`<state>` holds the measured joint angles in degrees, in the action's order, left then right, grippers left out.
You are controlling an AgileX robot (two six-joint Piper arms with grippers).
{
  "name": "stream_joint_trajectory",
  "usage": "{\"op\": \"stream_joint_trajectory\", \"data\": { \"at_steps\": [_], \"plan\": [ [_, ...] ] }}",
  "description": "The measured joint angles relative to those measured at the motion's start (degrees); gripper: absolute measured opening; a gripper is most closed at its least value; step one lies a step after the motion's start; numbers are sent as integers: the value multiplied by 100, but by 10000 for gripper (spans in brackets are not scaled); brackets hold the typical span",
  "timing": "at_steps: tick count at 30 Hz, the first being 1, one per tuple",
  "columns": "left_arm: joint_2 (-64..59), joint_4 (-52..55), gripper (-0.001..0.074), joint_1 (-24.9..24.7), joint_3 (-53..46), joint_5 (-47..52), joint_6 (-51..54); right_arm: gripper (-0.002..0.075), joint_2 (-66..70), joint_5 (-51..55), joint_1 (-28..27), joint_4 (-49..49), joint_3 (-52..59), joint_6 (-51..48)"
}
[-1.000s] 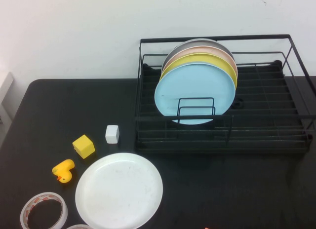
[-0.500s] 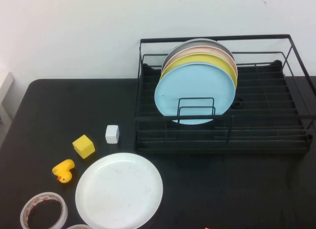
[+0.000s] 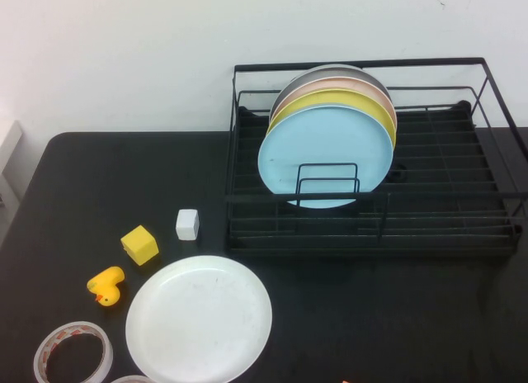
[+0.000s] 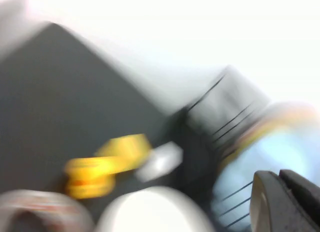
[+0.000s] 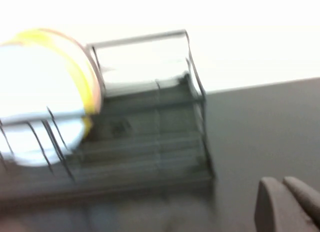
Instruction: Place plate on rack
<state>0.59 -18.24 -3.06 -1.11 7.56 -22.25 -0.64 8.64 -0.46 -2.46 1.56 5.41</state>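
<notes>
The white plate point(image 3: 199, 319) lies flat on the black table near the front left; its edge shows in the left wrist view point(image 4: 150, 212). The black wire rack point(image 3: 363, 63) stands at the back right, and shows in the left wrist view point(image 4: 200, 142) and the right wrist view point(image 5: 150, 137). Neither gripper shows in the high view. My left gripper point(image 4: 280, 202) hangs above the table's left side, its fingers together, holding nothing. My right gripper point(image 5: 285, 204) hangs over the table beside the rack, fingers together, empty.
A light blue plate point(image 3: 326, 152) stands upright in the rack's left half with yellow, pink and grey plates behind it. A white cube point(image 3: 187, 224) lies behind the white plate; a yellow cube point(image 3: 139, 244), a rubber duck point(image 3: 106, 285) and a tape roll point(image 3: 73, 352) lie left of the white plate.
</notes>
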Motion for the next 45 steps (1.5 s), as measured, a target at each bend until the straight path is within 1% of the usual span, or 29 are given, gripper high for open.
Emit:
{"op": "stream_joint_trajectory", "data": {
  "at_steps": [3, 6, 10, 15, 17, 19, 22, 24, 28, 31, 33, 36, 38, 40, 45],
  "plan": [
    [0, -1673, -3, 0, 0, -718, -729, -2, 0, -286, 0, -235, 0, 2],
    [0, -2790, -3, 0, 0, -1112, -970, -2, 0, -348, 0, -303, 0, 2],
    [0, -3301, -3, 0, 0, -1245, -1066, -2, 0, -382, 0, -699, 0, 322],
    [0, -3576, -3, 0, 0, -1381, -1094, -2, 0, -324, 0, -2217, 0, 1607],
    [0, -3397, -3, 0, 0, -1365, -1047, -2, 0, -275, 0, -2484, 0, 1717],
    [0, -2960, -3, 0, 64, -1114, -797, -2, 0, -235, 0, -2560, 0, 1678],
    [-59, -2099, -3, 0, 596, -160, -258, -2, 0, -185, 0, -2647, 0, 1555],
    [-331, -1530, -3, 0, 1139, 574, 117, -2, 0, -111, 0, -2671, 0, 1508],
    [-1240, -621, -3, 0, 2137, 2014, 747, -2, 0, 223, 0, -2683, 0, 1075],
    [-2050, -4, -3, 0, 2810, 3012, 1441, -2, 0, 583, 0, -2683, 0, 744],
    [-2661, 388, -2, 0, 3260, 3497, 1879, -2, 0, 662, 0, -2683, 0, 672],
    [-3552, 840, 6, -57, 3829, 3906, 2079, -2, 0, 683, 0, -2683, 0, 614],
    [-4078, 973, 34, -198, 4174, 3997, 2107, -2, 0, 683, 0, -2683, 0, 600],
    [-4558, 1068, 82, -417, 4425, 4036, 2225, -2, 0, 683, 0, -2683, 0, 531],
    [-5882, 1180, 279, -1182, 4872, 4036, 2172, -2, 0, 683, 0, -2683, 0, 456]
  ]
}}
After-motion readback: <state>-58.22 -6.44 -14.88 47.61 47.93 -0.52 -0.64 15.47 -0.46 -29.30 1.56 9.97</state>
